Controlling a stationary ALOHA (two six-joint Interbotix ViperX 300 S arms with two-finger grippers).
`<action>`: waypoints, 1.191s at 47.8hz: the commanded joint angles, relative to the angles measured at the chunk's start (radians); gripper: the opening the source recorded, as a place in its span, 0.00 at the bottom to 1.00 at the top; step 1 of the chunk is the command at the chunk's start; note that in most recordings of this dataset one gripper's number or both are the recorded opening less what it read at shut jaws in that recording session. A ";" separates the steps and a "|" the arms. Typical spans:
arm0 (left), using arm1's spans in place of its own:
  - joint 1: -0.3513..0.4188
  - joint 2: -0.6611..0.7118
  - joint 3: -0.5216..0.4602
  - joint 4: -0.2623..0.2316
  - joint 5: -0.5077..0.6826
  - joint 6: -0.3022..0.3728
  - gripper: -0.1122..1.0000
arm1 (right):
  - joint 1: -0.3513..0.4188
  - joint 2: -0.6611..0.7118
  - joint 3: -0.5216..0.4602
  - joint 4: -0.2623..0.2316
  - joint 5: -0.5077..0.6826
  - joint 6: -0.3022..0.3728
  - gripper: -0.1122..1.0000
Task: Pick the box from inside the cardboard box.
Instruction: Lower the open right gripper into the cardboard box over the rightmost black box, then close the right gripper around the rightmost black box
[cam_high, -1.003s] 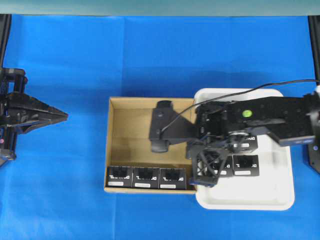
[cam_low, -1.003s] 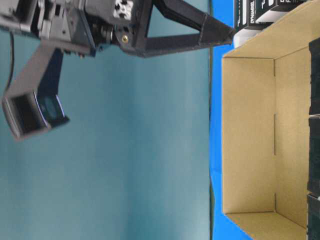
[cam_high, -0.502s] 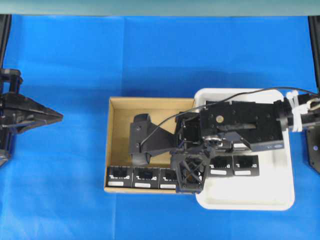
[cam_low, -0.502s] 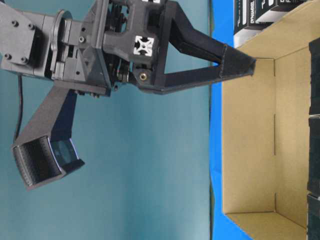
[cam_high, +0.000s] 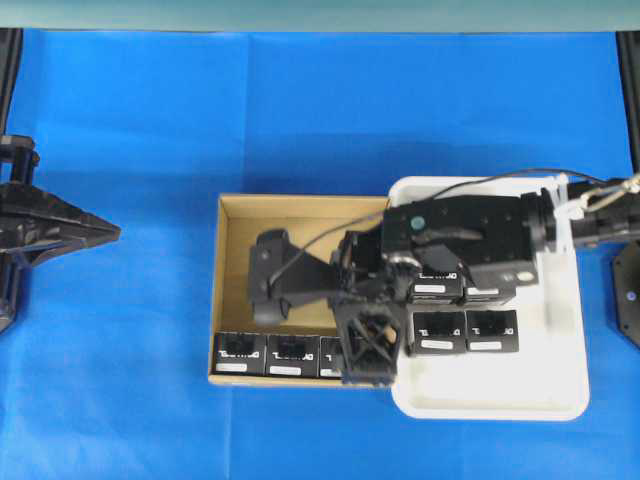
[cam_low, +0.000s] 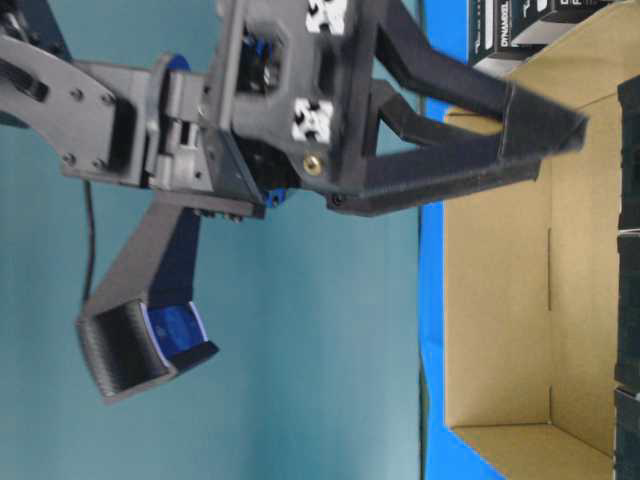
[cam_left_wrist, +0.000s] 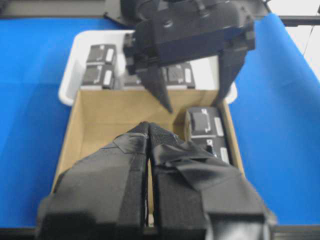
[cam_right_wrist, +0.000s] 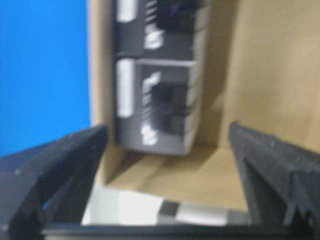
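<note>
Fingers of the right gripper (cam_right_wrist: 165, 175), spread wide, are poised above the box (cam_right_wrist: 160, 105) at the cardboard box's (cam_high: 240, 210) tray-side corner; left gripper (cam_left_wrist: 149, 150), pressed closed, is parked well apart.

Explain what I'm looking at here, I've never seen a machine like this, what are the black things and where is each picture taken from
These are two black robot arms at a table with a blue cloth. One picture looks straight down, one looks along the table and shows sideways, and two come from small cameras fixed on the arms' wrists.

On the cloth sit a shallow cardboard box and, beside it, a white tray. Both hold small black boxes with white labels: three in a row along one wall of the cardboard box, and several in the tray.

The right hand hangs open over the cardboard box's end nearest the tray, above the box at that end of the row; it holds nothing. The left hand waits off to the side, shut and empty.
</note>
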 joint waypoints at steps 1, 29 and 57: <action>-0.003 0.006 -0.028 0.003 -0.003 -0.003 0.11 | -0.009 0.012 -0.009 0.009 -0.011 -0.002 0.98; -0.005 0.008 -0.028 0.003 -0.003 -0.003 0.11 | -0.011 0.063 0.017 0.094 -0.071 -0.015 0.98; -0.005 0.009 -0.028 0.003 -0.003 -0.003 0.11 | -0.003 0.081 0.060 0.112 -0.089 -0.021 0.98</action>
